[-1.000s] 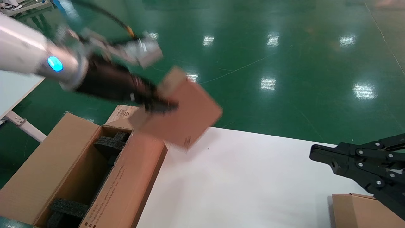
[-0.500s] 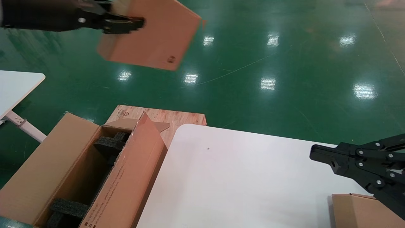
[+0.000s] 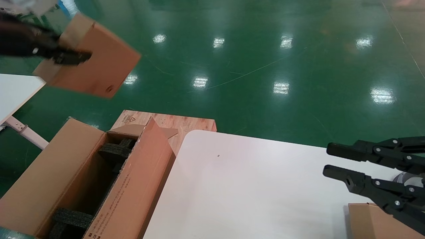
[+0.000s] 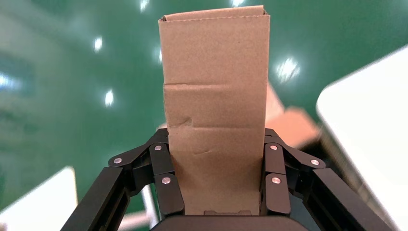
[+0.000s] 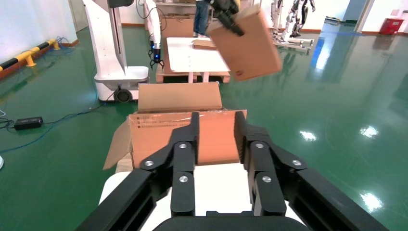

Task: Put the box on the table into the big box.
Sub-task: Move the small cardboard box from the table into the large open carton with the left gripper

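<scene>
My left gripper [image 3: 71,56] is shut on the small brown box [image 3: 96,69] and holds it tilted in the air at the far left, above and beyond the big box [image 3: 66,176]. In the left wrist view the box [image 4: 215,96] stands between the fingers [image 4: 163,163], gripped on both sides. The big box is open beside the table's left edge, with black foam blocks [image 3: 114,149] inside. My right gripper [image 3: 328,161] is slightly open and empty over the white table [image 3: 249,186] at the right. The right wrist view shows the held box [image 5: 248,48] above the big box [image 5: 183,130].
A reddish wooden board [image 3: 179,122] lies under the big box's far end. A second small brown box [image 3: 372,222] sits on the table under my right gripper. Another white table [image 3: 13,89] stands at the far left. A green floor lies beyond.
My left gripper lifted the box higher, then carried it left. My right gripper's fingers are starting to open.
</scene>
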Motion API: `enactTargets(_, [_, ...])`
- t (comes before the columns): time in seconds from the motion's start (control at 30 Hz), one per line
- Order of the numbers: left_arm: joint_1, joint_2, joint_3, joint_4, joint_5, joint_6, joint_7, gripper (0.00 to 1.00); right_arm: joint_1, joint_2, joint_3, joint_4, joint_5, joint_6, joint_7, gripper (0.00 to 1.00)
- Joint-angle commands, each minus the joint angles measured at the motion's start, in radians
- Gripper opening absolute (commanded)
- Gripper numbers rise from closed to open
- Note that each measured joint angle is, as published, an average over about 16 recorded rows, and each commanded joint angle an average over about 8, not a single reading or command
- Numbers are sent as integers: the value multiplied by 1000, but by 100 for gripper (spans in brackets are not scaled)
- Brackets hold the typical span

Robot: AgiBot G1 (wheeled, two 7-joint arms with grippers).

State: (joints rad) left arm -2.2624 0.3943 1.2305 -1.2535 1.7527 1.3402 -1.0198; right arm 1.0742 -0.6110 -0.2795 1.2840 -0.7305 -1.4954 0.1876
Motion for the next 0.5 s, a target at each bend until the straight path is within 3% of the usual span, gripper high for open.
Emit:
enactTargets(0.03, [-7,1,18,16,27,25,7,0,0,0,0,0,0,0,0,100])
enactTargets(0.5, [-74,-32,240,67,-20,105,-22,0,0,0,0,0,0,0,0,100])
